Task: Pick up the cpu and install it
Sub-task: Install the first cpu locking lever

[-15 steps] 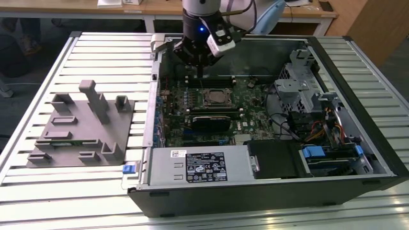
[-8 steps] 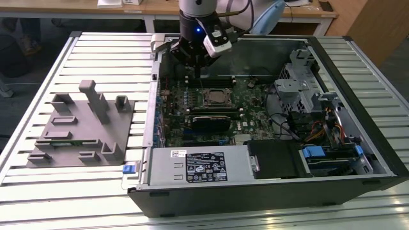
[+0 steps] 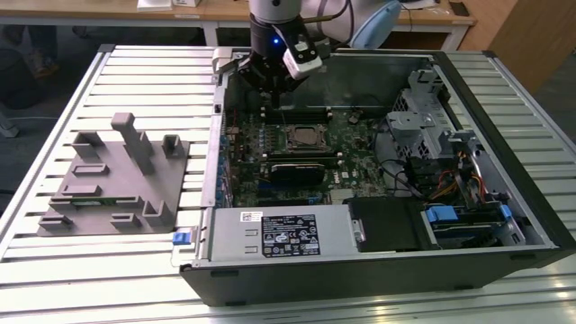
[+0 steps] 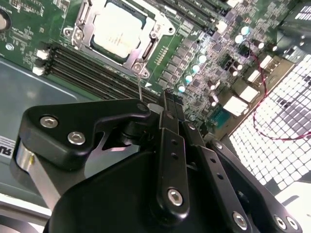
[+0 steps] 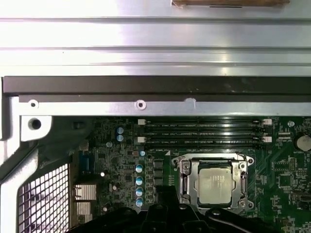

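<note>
On the exterior view's left, at about nine o'clock, the grey tray (image 3: pixel 112 182) lies on the slatted counter (image 3: pixel 54 283) with no chip visible on it. At the centre stands the open computer case (image 3: pixel 378 169). The cpu (image 3: pixel 304 137) already sits inside the socket frame (image 3: pixel 303 138) on the motherboard (image 3: pixel 355 145), its silvery top showing plainly in both wrist views (image 5: pixel 215 188) (image 4: pixel 120 28). The gripper (image 3: pixel 270 94) hangs at roughly eleven o'clock of the socket, above the memory slots (image 5: pixel 204 133), and carries nothing. Its fingers (image 4: pixel 171 145) look pressed together in the second wrist view. To finish well, I judge the chip must lie flat and square in the frame, with no corner riding up.
</note>
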You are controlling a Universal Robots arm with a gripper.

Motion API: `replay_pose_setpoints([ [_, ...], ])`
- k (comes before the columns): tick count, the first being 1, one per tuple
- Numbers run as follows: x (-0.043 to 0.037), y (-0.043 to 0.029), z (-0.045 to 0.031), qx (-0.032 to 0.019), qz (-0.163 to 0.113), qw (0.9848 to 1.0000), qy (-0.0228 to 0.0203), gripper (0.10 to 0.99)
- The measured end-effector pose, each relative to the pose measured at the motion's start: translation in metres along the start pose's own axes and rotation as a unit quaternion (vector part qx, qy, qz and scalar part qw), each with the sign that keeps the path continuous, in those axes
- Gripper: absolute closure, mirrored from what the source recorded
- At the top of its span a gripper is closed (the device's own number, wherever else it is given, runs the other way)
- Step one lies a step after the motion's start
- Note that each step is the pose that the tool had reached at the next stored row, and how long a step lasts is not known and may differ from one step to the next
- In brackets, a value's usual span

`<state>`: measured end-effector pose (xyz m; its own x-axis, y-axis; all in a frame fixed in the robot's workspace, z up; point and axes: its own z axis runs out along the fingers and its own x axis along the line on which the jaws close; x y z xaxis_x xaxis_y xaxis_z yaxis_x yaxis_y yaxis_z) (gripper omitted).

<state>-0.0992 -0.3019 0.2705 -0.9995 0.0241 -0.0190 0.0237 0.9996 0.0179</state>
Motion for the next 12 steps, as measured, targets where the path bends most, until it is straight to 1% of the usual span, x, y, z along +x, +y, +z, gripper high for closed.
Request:
replay_pose_setpoints([
  [4,0.001,0.0039,0.0036,0.0,-0.001,1.0,0.0,0.98],
  [12,0.001,0.0055,0.0076,0.0,-0.001,1.0,0.0001,0.98],
])
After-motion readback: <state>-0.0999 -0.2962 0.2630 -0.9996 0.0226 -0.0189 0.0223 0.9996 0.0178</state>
